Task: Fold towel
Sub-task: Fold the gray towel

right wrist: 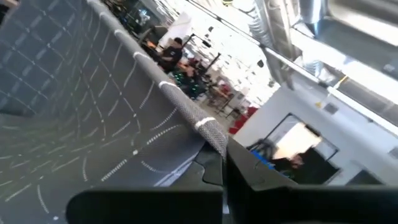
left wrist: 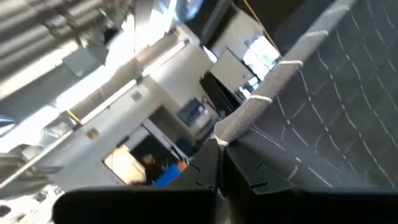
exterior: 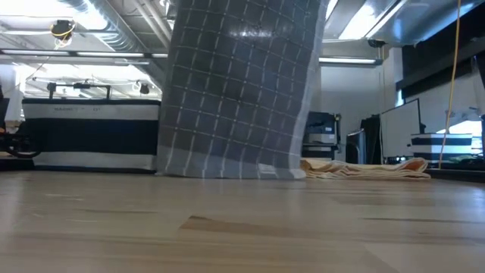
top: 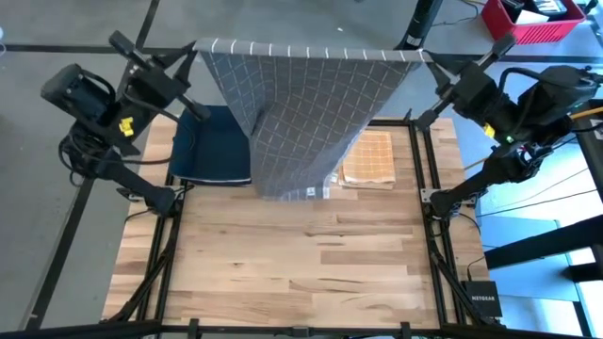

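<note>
The grey towel with its thin white grid hung stretched between the two hands above the far half of the wooden surface, its top edge pulled taut and level, its lower edge just reaching the boards. The left hand was clenched on one top corner, and the right hand was clenched on the other; each wrist view showed that arm's dark fingers pinched tight on the woven hem.

Behind the hanging cloth lay a dark blue folded cloth on the left side and a tan checked folded cloth on the right, both partly hidden by it. In the low view the tan one sat flat just beside the towel's bottom edge.

A red bin stood off the surface at the far right. A small black box by the right frame leg read "NETGEAR". People showed in the room beyond.
</note>
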Motion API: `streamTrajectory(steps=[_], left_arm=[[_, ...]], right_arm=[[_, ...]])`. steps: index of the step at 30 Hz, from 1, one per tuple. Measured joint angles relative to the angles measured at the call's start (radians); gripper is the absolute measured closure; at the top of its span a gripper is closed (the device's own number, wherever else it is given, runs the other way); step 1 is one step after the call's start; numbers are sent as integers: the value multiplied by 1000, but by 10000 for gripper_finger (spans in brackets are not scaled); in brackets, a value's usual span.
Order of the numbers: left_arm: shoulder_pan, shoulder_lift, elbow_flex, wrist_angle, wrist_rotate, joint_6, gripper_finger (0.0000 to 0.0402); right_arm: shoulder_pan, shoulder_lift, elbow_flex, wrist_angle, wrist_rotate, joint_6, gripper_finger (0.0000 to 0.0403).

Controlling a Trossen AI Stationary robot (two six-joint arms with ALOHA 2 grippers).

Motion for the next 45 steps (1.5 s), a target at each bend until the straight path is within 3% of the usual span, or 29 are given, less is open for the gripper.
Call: streamTrajectory(steps=[5, 13, 21, 26, 32, 37, 41, 45], left_arm=[[72, 5, 0, 113, 128, 133, 400], [152, 9, -2, 255, 213, 356, 400], [166, 11, -2, 310, 459, 301, 400], [162, 14, 4, 221, 505, 257, 400], [181, 17, 3, 154, 477, 229, 400], [194, 17, 3, 141, 437, 112, 400], [206, 18, 2, 16, 334, -96, 400], [193, 10, 2, -231, 287, -431, 400]], right_arm=[[0, -1, 0, 50, -34, -182, 402], [0, -1, 0, 217, -48, -505, 402], [0, -1, 0, 427, -174, -655, 402], [0, -21, 1, 368, -282, -525, 402], [0, -60, 3, 154, -173, -380, 402], [0, -59, 1, 143, -117, -299, 402], [0, -59, 1, 98, -36, -97, 402], [0, -60, 1, -48, -17, 165, 402]])
